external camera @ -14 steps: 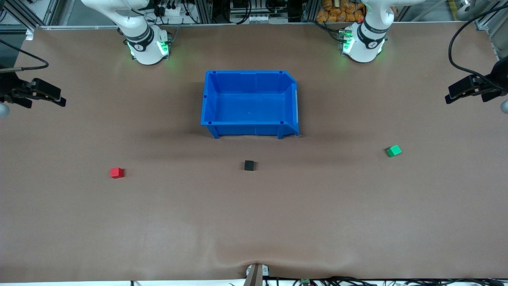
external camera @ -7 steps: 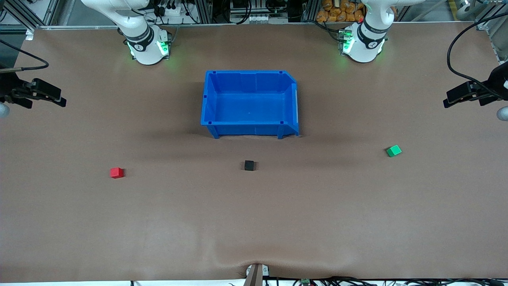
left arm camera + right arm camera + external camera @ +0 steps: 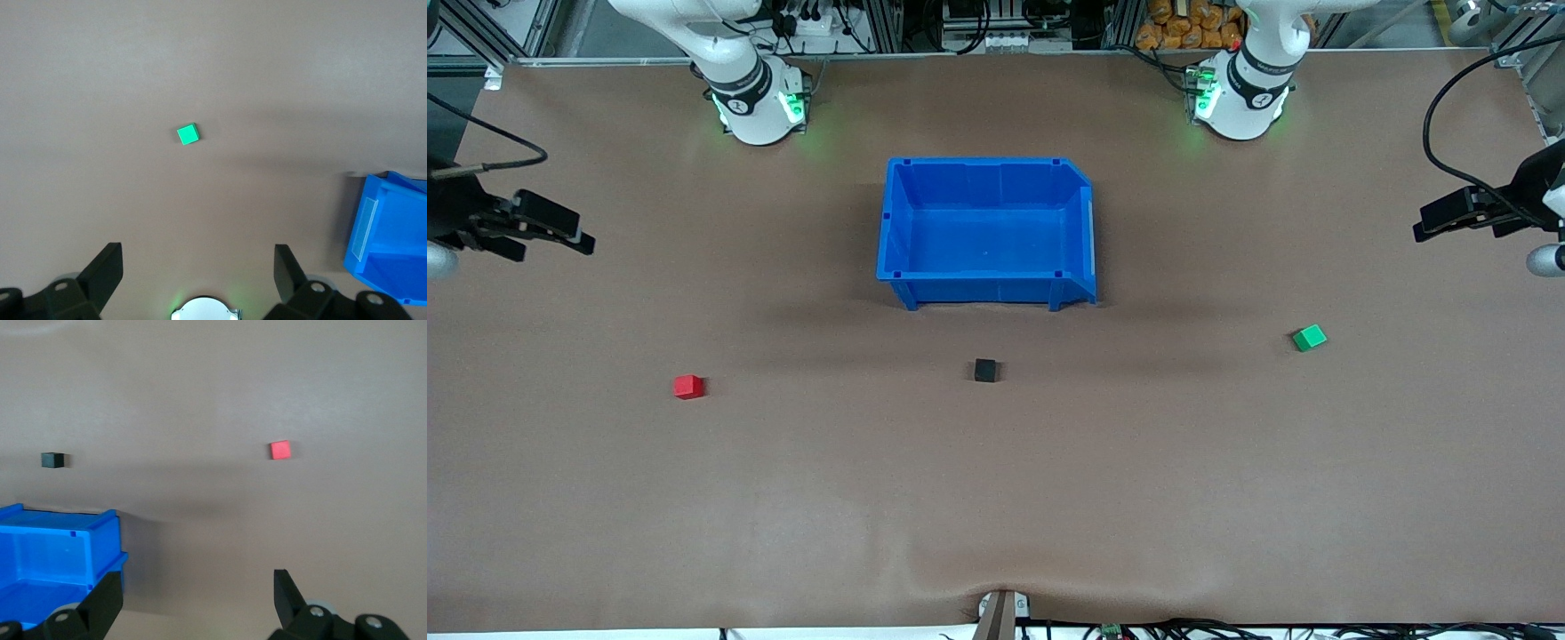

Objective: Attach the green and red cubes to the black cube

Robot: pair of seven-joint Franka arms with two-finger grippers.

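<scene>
The red cube (image 3: 688, 386) lies nearest on the bench (image 3: 996, 498), the black cube (image 3: 985, 370) and green cube (image 3: 1310, 338) slightly farther, each well apart. Over the bench ends, the right claw (image 3: 574, 233) and left claw (image 3: 1432, 224) hang wide open, holding nothing.

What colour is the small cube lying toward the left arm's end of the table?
Green: the small green cube shows best in the left wrist view.
</scene>
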